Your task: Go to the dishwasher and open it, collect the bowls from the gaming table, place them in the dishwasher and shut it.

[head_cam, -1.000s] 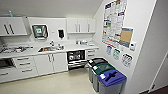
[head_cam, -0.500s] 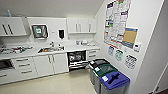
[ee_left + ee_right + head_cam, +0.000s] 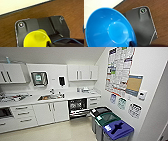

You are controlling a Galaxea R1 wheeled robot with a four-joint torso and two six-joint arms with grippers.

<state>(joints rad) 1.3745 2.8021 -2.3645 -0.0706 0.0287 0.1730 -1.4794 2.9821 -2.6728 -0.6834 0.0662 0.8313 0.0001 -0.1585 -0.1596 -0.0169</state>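
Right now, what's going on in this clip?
The robot is in a small kitchen, facing the counter, with a bowl at each wrist. The right wrist view shows a blue bowl close against the right end effector, and the left wrist view a yellow bowl by the left one; whether either is actually gripped cannot be seen. Ahead, the dishwasher under the counter stands open, its dark racks showing. Recycling bins line the right wall. Nothing is loaded yet.

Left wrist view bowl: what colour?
Bright yellow. The glossy round yellow bowl shows best in the left wrist view; the one at the right wrist is blue.
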